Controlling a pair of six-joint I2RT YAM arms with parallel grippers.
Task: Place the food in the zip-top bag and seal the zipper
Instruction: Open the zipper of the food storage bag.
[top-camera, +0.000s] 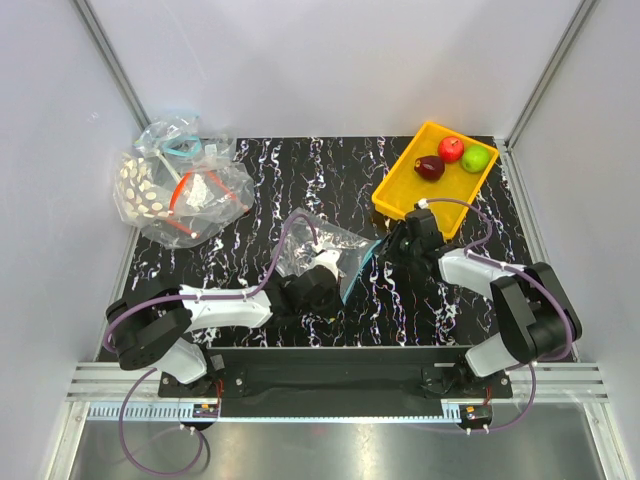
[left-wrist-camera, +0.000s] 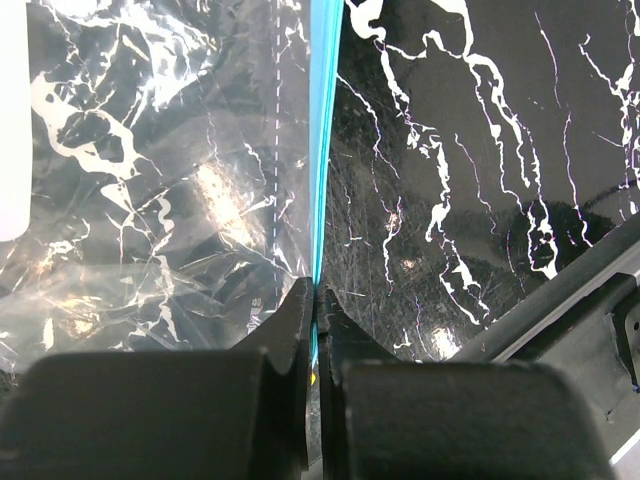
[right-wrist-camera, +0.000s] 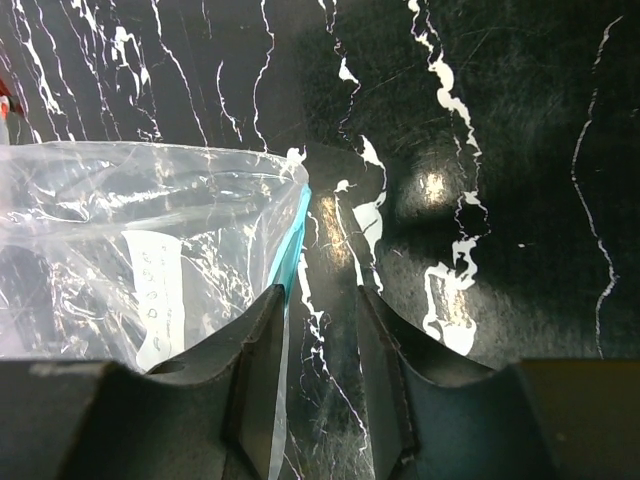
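Note:
The zip-top bag (top-camera: 335, 245) lies crumpled and clear on the black marbled table, with its teal-blue zipper (top-camera: 362, 265) along the right edge. My left gripper (top-camera: 300, 290) is shut on the near end of the zipper (left-wrist-camera: 325, 130), and the strip runs straight out from the left gripper's (left-wrist-camera: 315, 300) pinched jaws. My right gripper (top-camera: 388, 245) stands open at the far end of the zipper (right-wrist-camera: 290, 245). In the right wrist view the bag's edge lies along the inside of the right gripper's (right-wrist-camera: 320, 300) left finger. The food sits in a yellow tray (top-camera: 400, 195): red (top-camera: 451, 149), green (top-camera: 475, 158) and maroon (top-camera: 430, 167) fruits.
A heap of other clear bags (top-camera: 180, 190), some with red-orange strips and one white-dotted, lies at the back left. White walls close in the table on three sides. A metal rail (top-camera: 330, 385) runs along the near edge by the arm bases.

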